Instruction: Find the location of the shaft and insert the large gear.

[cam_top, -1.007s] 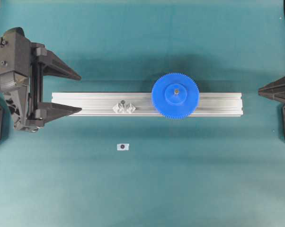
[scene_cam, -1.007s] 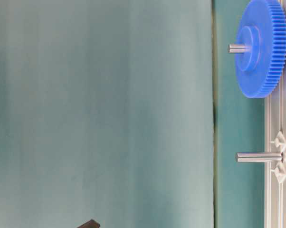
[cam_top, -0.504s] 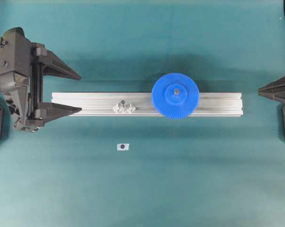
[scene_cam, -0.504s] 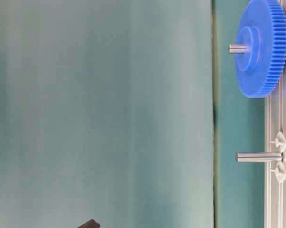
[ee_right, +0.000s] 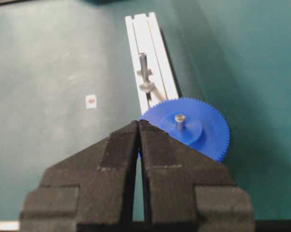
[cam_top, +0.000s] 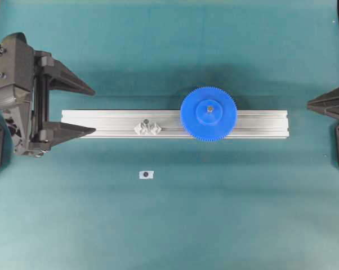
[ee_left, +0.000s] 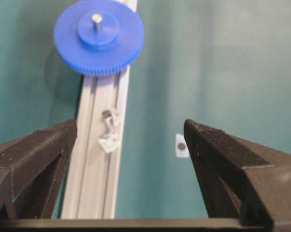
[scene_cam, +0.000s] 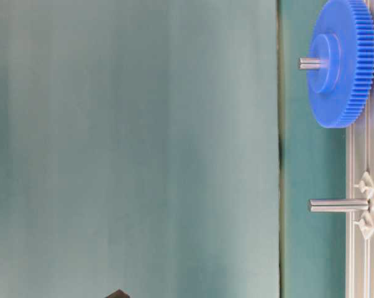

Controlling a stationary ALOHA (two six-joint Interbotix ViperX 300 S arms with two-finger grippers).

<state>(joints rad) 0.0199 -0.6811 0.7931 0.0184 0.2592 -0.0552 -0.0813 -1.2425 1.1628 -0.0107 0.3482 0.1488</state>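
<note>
Nothing of note has moved since the earlier frames; only the left gripper (cam_top: pixel 79 109) at the left edge of the overhead view has drifted by a trace. Large gear (cam_top: pixel 208 113) sits right of centre on the rail (cam_top: pixel 102 124), flat, with a pin through its hub, so insertion appears complete. A second shaft (cam_top: pixel 147 122) stands bare between its clear mounts, left of the gear. White tag (cam_top: pixel 146 175) lies apart, below the rail. Left jaws stand wide and hold nothing, off the rail's end. Right gripper (ee_right: pixel 138 126) has its fingers pressed together, empty, parked clear at the right edge.
</note>
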